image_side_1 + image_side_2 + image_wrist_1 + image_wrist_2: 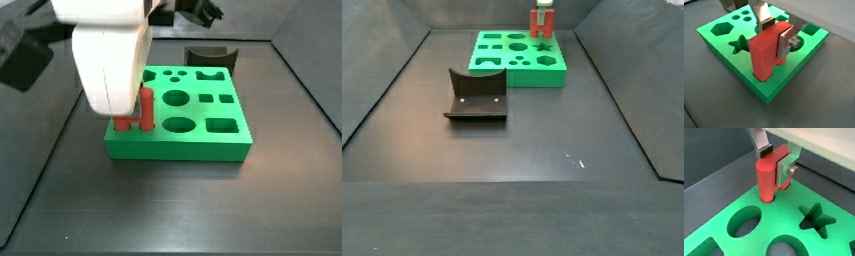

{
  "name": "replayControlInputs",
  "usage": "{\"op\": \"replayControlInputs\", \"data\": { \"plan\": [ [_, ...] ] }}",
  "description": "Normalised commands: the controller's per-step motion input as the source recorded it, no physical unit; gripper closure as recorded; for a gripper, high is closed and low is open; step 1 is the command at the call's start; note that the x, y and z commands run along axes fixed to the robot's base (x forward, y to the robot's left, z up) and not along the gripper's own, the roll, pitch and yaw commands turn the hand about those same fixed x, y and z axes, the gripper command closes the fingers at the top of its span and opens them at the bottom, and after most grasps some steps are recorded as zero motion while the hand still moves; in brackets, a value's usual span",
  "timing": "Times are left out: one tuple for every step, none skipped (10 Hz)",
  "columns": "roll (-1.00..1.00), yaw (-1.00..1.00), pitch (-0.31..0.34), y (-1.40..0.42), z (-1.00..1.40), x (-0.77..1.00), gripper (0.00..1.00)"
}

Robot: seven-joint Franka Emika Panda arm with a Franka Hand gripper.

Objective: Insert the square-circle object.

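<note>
The square-circle object is a tall red peg standing upright with its two posts' lower ends down in holes at a corner of the green block. In the wrist view its round post enters a round hole. My gripper sits over the peg's top, shut on it, with one silver finger flat against its side and the other pad at its far edge. The peg and gripper also show in a side view, at the block's far corner. In a side view the white hand hides part of the peg.
The green block has several other shaped holes, among them a star, a hexagon and circles. The dark fixture stands on the floor in front of the block. Dark walls enclose the floor.
</note>
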Motion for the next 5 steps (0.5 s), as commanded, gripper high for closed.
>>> {"op": "replayControlInputs", "data": {
  "plan": [
    [0.01, 0.00, -0.103, -0.05, -0.33, 0.00, 1.00],
    [0.00, 0.00, -0.093, 0.00, -0.19, 0.00, 1.00],
    [0.00, 0.00, -0.094, 0.00, -0.05, -0.04, 1.00],
    [-0.03, 0.00, -0.067, 0.00, -0.04, -0.01, 1.00],
    [0.01, 0.00, 0.000, 0.00, 0.00, 0.00, 1.00]
  ]
}}
